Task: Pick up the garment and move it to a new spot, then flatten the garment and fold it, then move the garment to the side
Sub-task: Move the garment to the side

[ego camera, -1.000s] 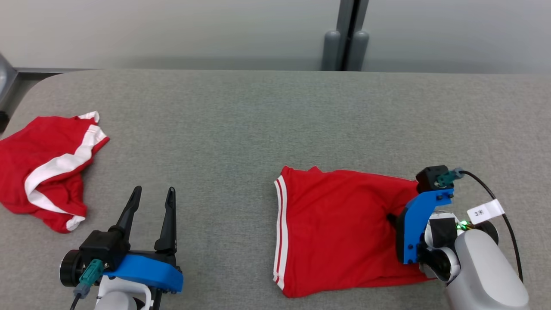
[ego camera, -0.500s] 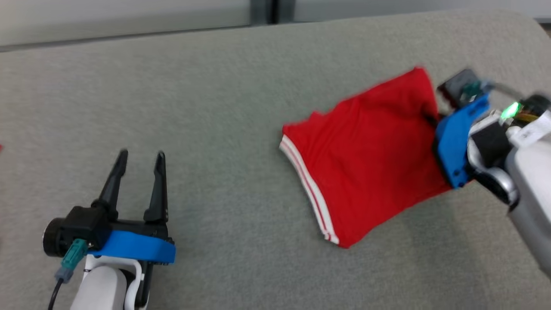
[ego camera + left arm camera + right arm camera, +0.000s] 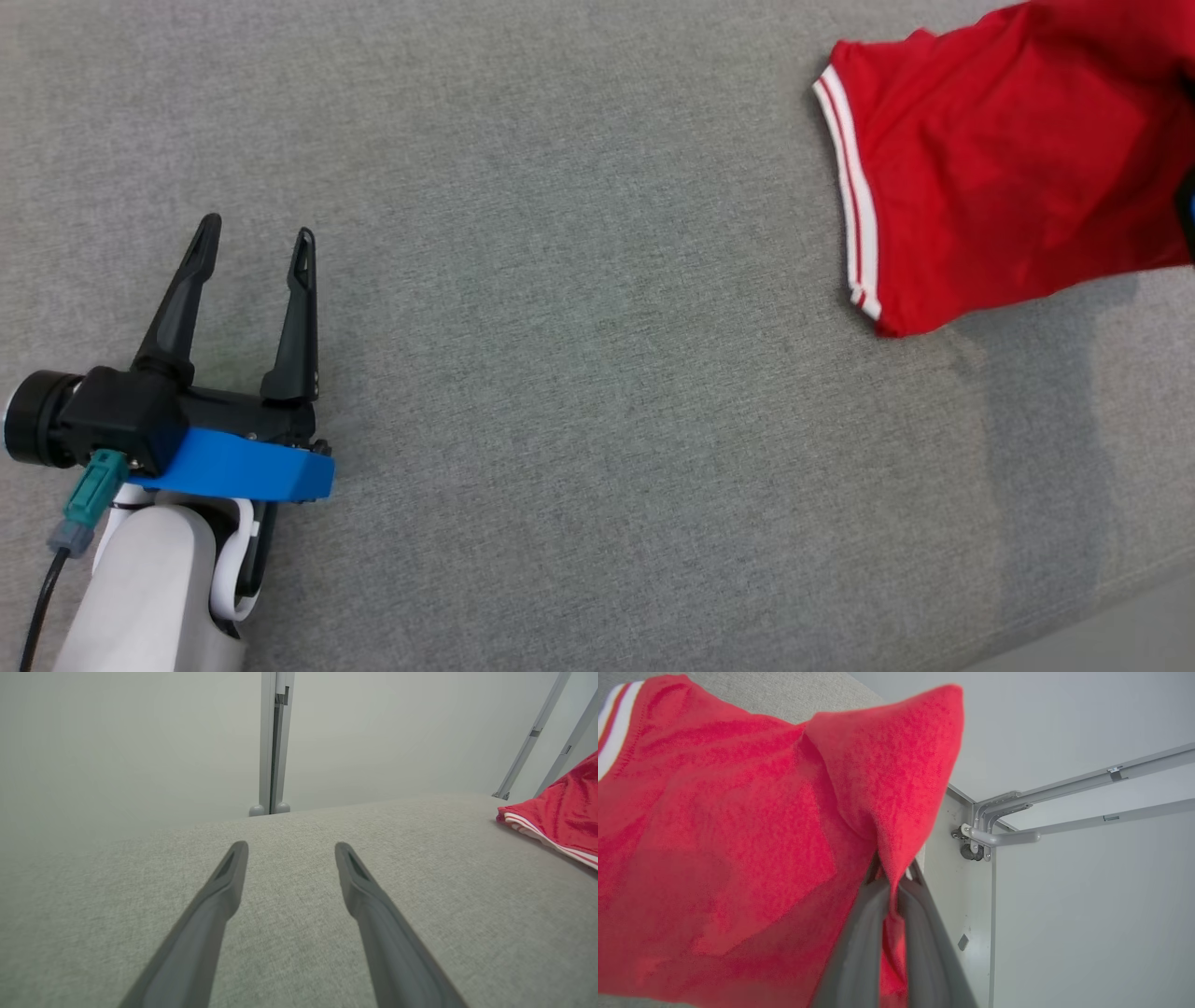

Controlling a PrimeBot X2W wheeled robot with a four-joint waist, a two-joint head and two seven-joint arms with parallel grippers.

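Two grippers are at work over a grey bench [image 3: 597, 392]. The left gripper [image 3: 257, 227] sits at the lower left of the head view, its two dark fingers spread apart with nothing between them, tips pointing away from the robot. Its wrist view shows the same: the left gripper [image 3: 290, 845] hangs released above bare bench [image 3: 420, 868], facing a pale wall with a grey post [image 3: 273, 742].

The right gripper [image 3: 893, 882] is clenched on the garment [image 3: 738, 835]. Its fingers meet on a raised fold of red cloth, which peaks above the fingertips, and the rest spreads out to the left of that view. A strip of bench [image 3: 784, 690] shows beyond the cloth, and a grey metal frame [image 3: 1008, 826] stands against the wall on the other side.

From the head, the garment [image 3: 1008, 168] lies at the upper right and runs off the right edge. Its white-striped hem [image 3: 854, 187] faces the robot's left, well apart from the left gripper. A soft shadow falls on the bench below and to the right of it. Whether its lowest corner touches the bench I cannot tell. The left wrist view catches the garment [image 3: 565, 807] at its right edge, striped hem low over the bench.
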